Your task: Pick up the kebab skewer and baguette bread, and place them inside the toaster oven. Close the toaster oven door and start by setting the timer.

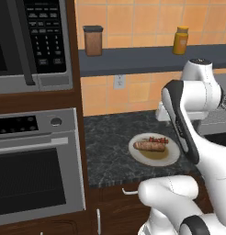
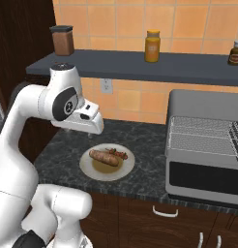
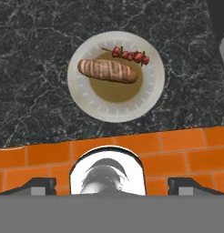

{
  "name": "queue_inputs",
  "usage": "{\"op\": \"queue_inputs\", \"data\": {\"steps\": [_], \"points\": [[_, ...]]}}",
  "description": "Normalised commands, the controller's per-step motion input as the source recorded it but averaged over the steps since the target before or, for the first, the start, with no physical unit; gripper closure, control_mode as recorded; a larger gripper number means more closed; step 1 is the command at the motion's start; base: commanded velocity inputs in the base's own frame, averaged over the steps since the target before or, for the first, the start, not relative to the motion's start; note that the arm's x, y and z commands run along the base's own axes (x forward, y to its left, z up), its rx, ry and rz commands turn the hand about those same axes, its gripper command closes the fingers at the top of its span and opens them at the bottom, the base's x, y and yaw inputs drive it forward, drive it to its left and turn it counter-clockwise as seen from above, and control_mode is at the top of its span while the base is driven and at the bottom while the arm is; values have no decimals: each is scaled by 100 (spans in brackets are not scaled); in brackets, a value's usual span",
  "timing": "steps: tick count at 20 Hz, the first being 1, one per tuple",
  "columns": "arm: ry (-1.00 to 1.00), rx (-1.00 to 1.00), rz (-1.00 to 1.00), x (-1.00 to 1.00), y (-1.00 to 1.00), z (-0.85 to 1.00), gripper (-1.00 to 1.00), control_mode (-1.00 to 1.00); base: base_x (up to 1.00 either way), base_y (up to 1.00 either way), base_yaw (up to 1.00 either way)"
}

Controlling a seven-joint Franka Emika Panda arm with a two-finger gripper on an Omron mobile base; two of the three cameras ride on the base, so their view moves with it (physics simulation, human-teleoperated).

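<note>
On the white plate [image 3: 114, 101], you are seeing the baguette bread [image 3: 107, 70] lying across the middle and the kebab skewer [image 3: 130, 55] resting just beside it, nearer the wall. Right of the plate, the toaster oven [image 2: 205, 145] is standing with its wire rack showing, so its door is probably down. Your gripper [image 3: 112, 184] is hovering well above the plate, fingertips [image 3: 38, 185] spread wide, holding nothing.

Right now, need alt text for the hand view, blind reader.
Looking down on a white plate on a dark speckled counter, holding the baguette bread with the kebab skewer beside it. Orange floor tiles cross the lower part, and two dark fingertips rise far apart at the bottom.
</note>
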Motion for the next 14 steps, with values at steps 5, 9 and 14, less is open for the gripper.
{"op": "queue_inputs", "data": {"steps": [5, 9, 14], "points": [[0, 0, -15, -85, -2, 0, -100, -100, 0, 0, 0], [0, 0, 0, -56, 9, 0, -100, -100, 0, 0, 0], [0, -1, 3, -30, 26, 0, -100, -100, 0, 0, 0]]}}
